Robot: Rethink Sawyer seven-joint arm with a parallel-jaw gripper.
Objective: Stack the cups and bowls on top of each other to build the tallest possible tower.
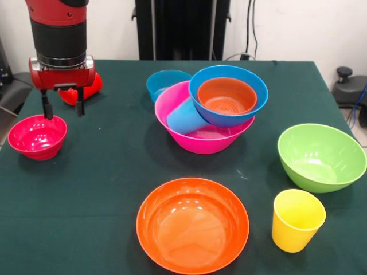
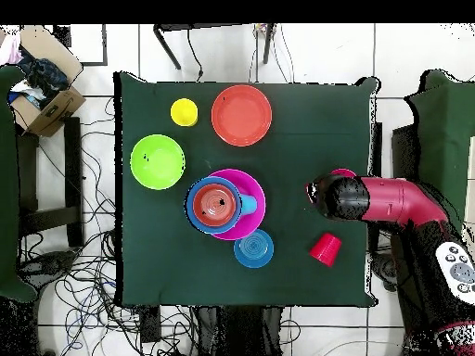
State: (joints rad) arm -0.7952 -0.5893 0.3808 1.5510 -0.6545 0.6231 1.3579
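The tower is a large pink bowl (image 1: 198,143) (image 2: 254,219) at mid-table. A light blue cup (image 1: 184,117) (image 2: 248,203) lies on its side inside it. A large blue bowl (image 1: 252,109) (image 2: 194,208) rests tilted on them, with a small orange bowl (image 1: 226,95) (image 2: 216,204) in it. My gripper (image 1: 62,109) hangs open and empty just above the right rim of a small red bowl (image 1: 37,136) (image 2: 344,172). A red cup (image 1: 90,87) (image 2: 326,248) lies tipped behind the gripper. In the overhead view the arm (image 2: 376,199) covers the gripper.
A small blue bowl (image 1: 163,83) (image 2: 253,248) stands behind the pink one. A large orange bowl (image 1: 192,224) (image 2: 241,115), a yellow cup (image 1: 297,220) (image 2: 184,112) and a large green bowl (image 1: 321,156) (image 2: 157,161) stand apart from one another along the front and right.
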